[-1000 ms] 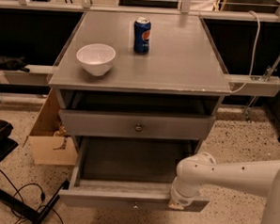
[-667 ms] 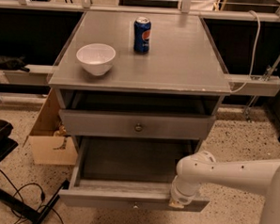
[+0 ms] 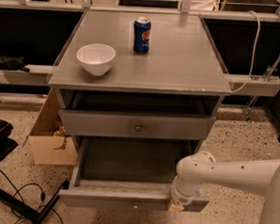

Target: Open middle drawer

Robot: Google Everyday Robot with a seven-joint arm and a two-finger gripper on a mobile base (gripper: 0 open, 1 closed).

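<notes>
bottom drawer [image 3: 112, 197] pulled well out, middle drawer [image 3: 101, 123] above it near shut, my gripper [image 3: 177, 207] at the bottom front's right end, clamped or spread i can't tell.

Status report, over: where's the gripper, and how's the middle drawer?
Gripper low at the bottom drawer's front rim, right side. Middle drawer in or nearly in, knob free. That bottom drawer wide open beneath it; nothing at the knob.
</notes>
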